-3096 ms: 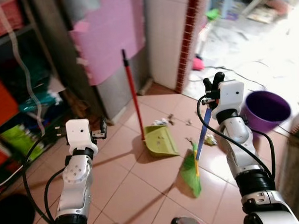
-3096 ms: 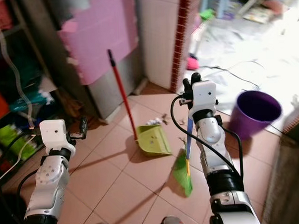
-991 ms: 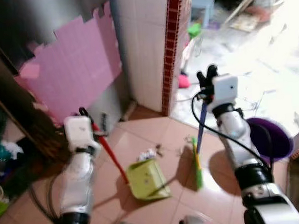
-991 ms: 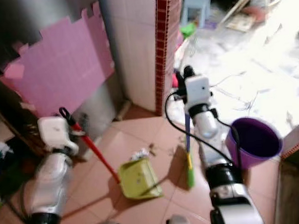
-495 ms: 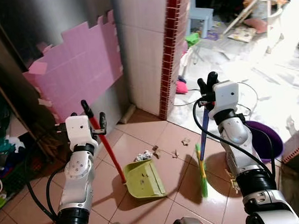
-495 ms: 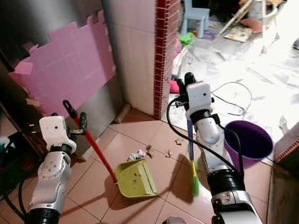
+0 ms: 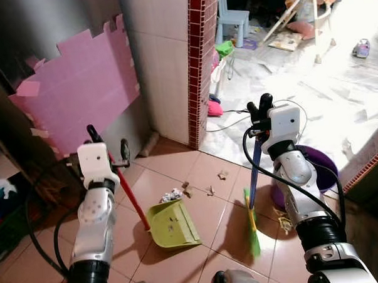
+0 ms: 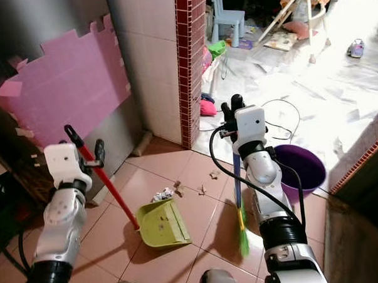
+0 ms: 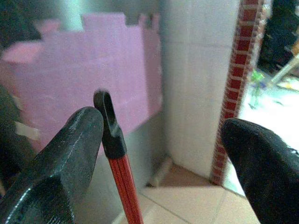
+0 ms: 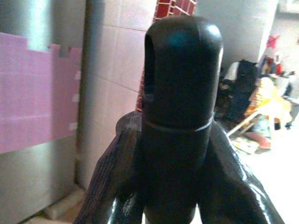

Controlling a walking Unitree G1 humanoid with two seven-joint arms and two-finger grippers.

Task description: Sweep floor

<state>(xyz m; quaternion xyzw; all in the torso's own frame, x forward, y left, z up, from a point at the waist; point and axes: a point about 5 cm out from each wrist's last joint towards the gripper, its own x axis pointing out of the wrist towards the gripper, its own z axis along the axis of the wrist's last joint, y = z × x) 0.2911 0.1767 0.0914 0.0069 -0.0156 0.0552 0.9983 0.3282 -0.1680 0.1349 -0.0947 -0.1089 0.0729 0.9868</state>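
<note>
- Gripping the black cap of the broom [image 7: 252,195], the right pincer [image 7: 260,107] is clenched on the top of the blue handle, its two fingers [image 10: 117,182] pressed to either side of the cap.
- Broom's handle runs down beside the right arm to green bristles that rest on the pink tiled floor [image 7: 198,197], near a purple bucket [image 8: 301,165].
- Left pincer [image 9: 154,149] is spread wide, the red dustpan handle [image 9: 122,175] standing between its fingers and close against one of them; whether that finger touches it cannot be told.
- Red handle slants down to the green dustpan [image 7: 174,225], which lies flat on the floor between the two arms.
- Scraps of litter [image 7: 172,195] lie on the tiles just beyond the dustpan's far side, with smaller bits scattered toward the broom.
- Behind stands a white tiled wall [image 7: 160,61] edged with a red brick strip, and pink foam panels [image 7: 74,90] lean against a grey surface on the robot's left.
- Beyond the wall, a bright room holds a small blue chair [image 7: 229,20].
</note>
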